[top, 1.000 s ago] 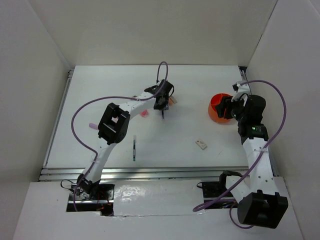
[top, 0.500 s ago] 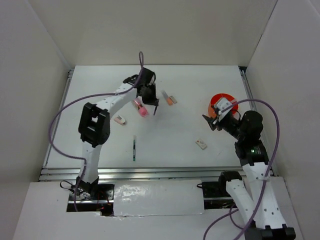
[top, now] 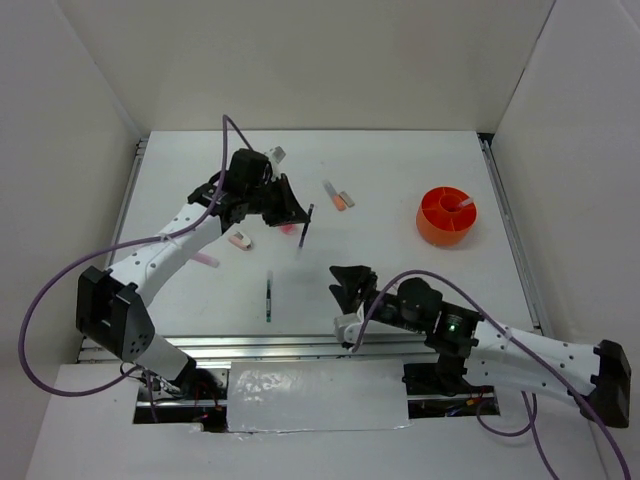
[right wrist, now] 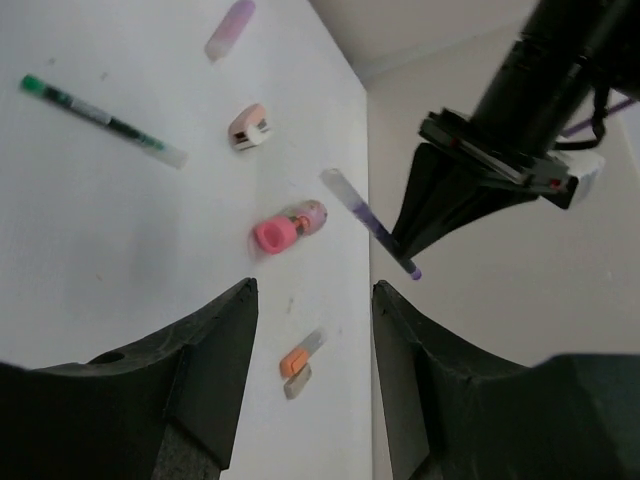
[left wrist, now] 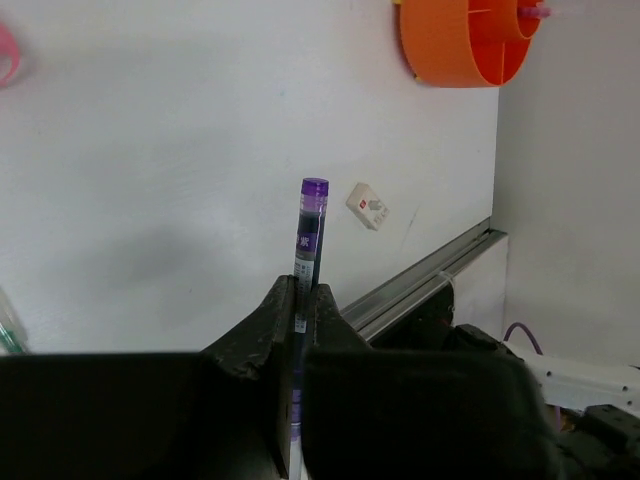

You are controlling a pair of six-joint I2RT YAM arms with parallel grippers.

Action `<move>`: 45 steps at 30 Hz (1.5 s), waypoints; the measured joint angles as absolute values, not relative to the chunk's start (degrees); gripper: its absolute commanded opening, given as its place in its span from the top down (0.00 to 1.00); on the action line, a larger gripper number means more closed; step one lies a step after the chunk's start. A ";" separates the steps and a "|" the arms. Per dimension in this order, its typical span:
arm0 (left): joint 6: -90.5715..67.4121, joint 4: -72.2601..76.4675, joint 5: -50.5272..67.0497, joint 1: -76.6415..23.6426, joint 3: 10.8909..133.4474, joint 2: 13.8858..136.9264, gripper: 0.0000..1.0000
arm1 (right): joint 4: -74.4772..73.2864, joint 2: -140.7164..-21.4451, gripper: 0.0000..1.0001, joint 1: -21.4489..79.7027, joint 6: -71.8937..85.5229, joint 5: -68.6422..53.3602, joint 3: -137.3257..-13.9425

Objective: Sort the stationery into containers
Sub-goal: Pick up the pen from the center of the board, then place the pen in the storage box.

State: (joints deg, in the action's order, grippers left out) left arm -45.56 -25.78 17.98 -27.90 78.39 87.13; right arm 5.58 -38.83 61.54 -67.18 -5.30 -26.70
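My left gripper is shut on a thin dark pen with a purple cap and holds it above the table; the pen sticks out past the fingertips in the left wrist view. My right gripper is open and empty, high over the near middle of the table. The orange tub stands at the right with a pale item inside. A pink stubby tube, a pink-white eraser, an orange eraser, a green-capped pen and a lilac pen lie loose.
A small white eraser lies near the table's front rail; my right arm hides it in the top view. A small grey piece lies at the back middle. White walls enclose the table.
My left arm has lifted the purple-capped pen. My right arm has left the orange tub and moved to the near middle of the table, jaws open.
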 measured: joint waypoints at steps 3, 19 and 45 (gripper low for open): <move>-47.20 -26.26 18.37 -27.62 76.69 87.07 1.00 | 8.75 -42.04 0.43 65.56 -72.27 -1.21 -23.59; -49.98 -28.97 13.26 -27.92 73.71 84.36 1.00 | 27.88 -60.95 0.41 71.26 -83.22 10.39 -24.77; -51.40 -29.02 12.23 -29.47 72.71 84.36 1.00 | 34.76 -74.26 0.69 67.20 -88.23 5.13 -29.78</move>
